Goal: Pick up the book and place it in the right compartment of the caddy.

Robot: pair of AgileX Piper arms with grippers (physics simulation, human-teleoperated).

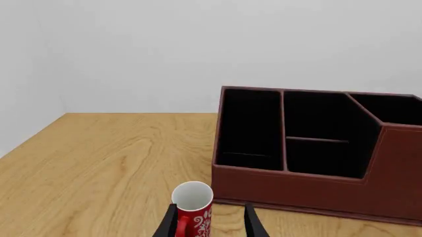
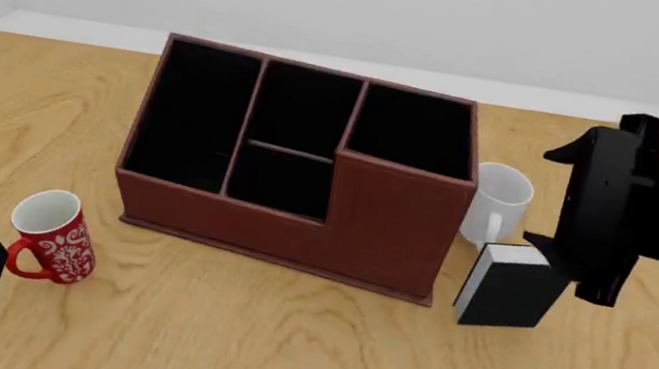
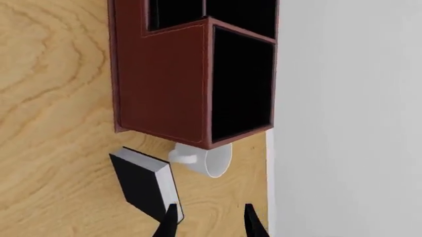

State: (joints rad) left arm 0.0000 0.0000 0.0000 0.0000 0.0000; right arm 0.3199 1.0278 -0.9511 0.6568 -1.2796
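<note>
Book (image 2: pixel 510 288) is seen upright on the tabletop (image 2: pixel 279 344), just right of the caddy (image 2: pixel 306 166). The right gripper (image 3: pixel 206 221), open and empty, is placed at its corner. Approach is judged underway; closing, then lifting over the right compartment (image 2: pixel 414 131), is called for.

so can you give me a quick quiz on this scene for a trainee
1. True or false: the book already sits inside the caddy.
2. Where is the white mug?
A) left of the caddy
B) on the table by the caddy's right wall, just beyond the book
C) inside a compartment
3. Fill in: the red mug stands just ahead of the ___ gripper.

Key: 1 false, the book is on the table outside the caddy. 2 B. 3 left gripper.
</note>
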